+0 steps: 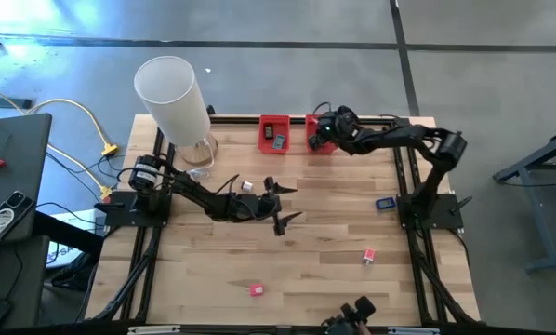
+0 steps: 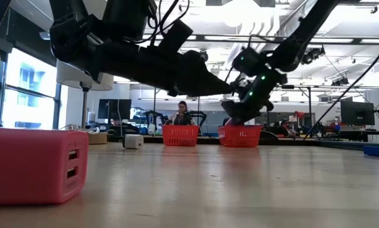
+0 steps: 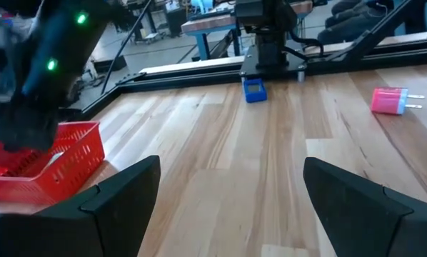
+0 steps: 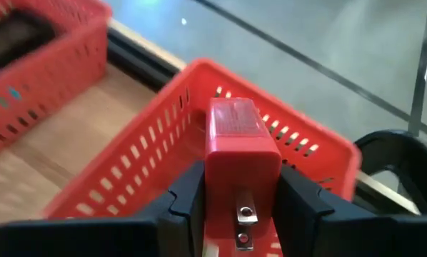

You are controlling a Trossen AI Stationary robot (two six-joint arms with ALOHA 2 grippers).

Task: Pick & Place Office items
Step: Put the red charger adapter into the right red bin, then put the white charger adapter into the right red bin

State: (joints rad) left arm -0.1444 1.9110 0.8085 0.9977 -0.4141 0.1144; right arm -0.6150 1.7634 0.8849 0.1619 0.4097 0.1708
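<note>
right tool clenched on red block, directly above red bin; could catch on rim if released off-centre. left tool released, idle mid-worktop.

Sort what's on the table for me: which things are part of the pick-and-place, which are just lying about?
Job:
red block held by right gripper over right bin
blue piece
pink plug
red piece
white piece
left bin

Lying about:
white cylinder
yellow cable
</note>
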